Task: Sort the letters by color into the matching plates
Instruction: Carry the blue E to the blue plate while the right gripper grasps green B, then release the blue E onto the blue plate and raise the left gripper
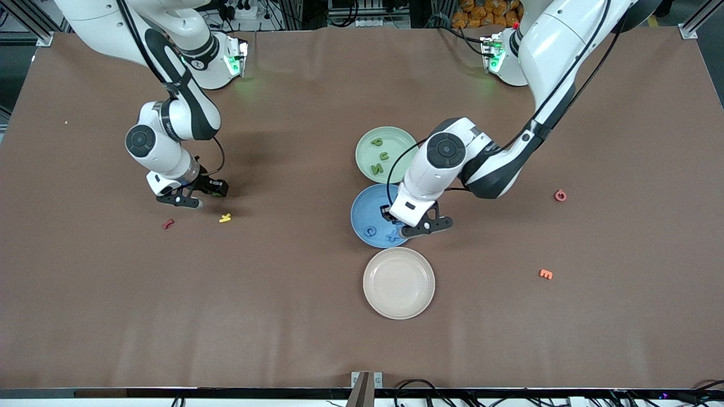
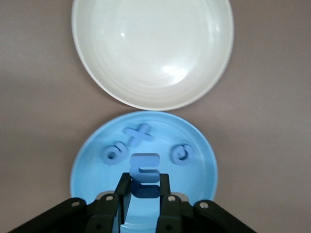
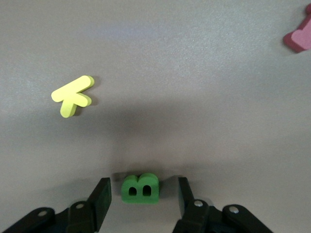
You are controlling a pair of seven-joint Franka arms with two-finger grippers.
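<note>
My left gripper (image 1: pixel 421 226) (image 2: pixel 145 187) hangs over the blue plate (image 1: pixel 362 212) (image 2: pixel 204 174), shut on a blue letter E (image 2: pixel 146 171). Three more blue letters (image 2: pixel 137 134) lie in that plate. The mint green plate (image 1: pixel 396 135) touches the blue one, farther from the front camera, and holds three green letters (image 1: pixel 380 155). Toward the right arm's end of the table, my right gripper (image 1: pixel 195 196) (image 3: pixel 143 194) is low over the table and open. A green letter B (image 3: pixel 140 188) lies between its fingers with a gap on each side.
A beige-white plate (image 1: pixel 399 282) (image 2: pixel 153 53) lies next to the blue one, nearer the front camera. A yellow letter (image 1: pixel 225 217) (image 3: pixel 73 95) and a red letter (image 1: pixel 168 224) lie near the right gripper. Toward the left arm's end lie a red letter (image 1: pixel 560 195) and an orange one (image 1: pixel 546 274).
</note>
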